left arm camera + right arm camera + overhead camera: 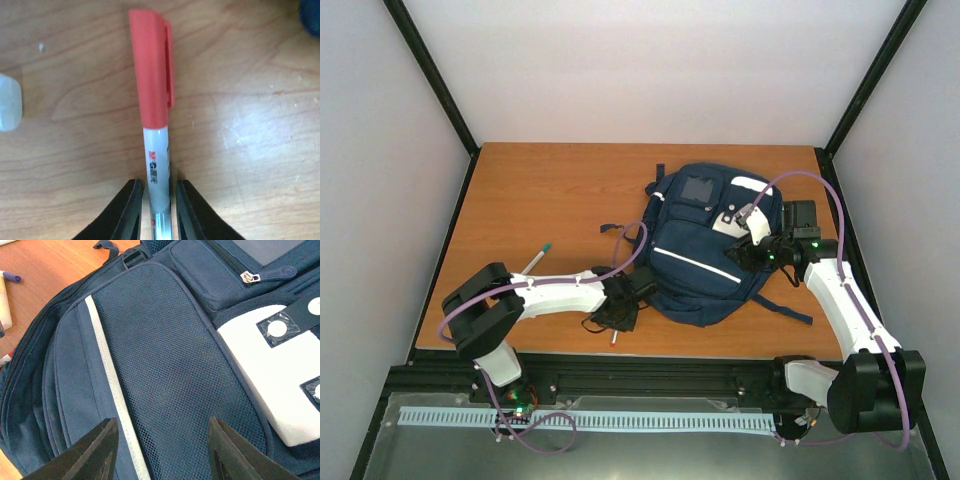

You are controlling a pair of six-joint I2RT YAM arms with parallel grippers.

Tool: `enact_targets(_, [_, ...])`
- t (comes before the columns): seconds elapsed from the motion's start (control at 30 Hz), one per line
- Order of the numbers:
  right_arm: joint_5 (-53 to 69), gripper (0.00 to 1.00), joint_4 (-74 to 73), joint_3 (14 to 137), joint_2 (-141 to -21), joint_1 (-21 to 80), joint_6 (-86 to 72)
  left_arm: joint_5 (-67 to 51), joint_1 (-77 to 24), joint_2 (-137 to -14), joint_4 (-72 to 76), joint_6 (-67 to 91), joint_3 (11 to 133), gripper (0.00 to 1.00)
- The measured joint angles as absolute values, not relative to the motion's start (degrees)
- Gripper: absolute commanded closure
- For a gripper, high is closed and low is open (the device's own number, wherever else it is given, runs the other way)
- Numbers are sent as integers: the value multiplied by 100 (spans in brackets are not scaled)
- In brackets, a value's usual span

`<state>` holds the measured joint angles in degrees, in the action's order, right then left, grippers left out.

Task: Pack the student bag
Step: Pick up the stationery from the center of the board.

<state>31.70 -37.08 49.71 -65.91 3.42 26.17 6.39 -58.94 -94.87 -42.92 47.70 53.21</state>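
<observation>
The student bag (705,250), navy with a thin white stripe and white patches, lies flat at the table's middle right. My right gripper (162,422) hovers open over the student bag's (170,365) mesh front pocket, with nothing between its fingers. A marker (156,100) with a red cap and white barrel lies on the wood left of the bag. My left gripper (159,182) straddles the marker's barrel, jaws narrow, with a thin gap showing on each side. In the top view the left gripper (617,318) sits low at the bag's front left corner.
A pen with a green cap (538,258) lies on the table (540,190) behind the left forearm. A translucent white object (9,102) lies at the left of the left wrist view. A purple-tipped pen (10,276) lies left of the bag. Bag straps trail off the bag's right side (790,305).
</observation>
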Motion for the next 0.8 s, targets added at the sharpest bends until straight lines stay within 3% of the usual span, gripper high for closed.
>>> enact_targets(0.4, [3170, 50, -3712, 4971, -6663, 342, 2635, 320, -5894, -9454, -4670, 4447, 5321, 97])
enact_targets(0.63, [2794, 48, -4027, 5247, -6888, 412, 2617, 366, -5894, -9430, -4860, 4431, 5334, 99])
enact_targets(0.8, [2248, 48, -4313, 5601, -7011, 1011, 2969, 486, -5894, -9067, -5282, 4431, 5349, 99])
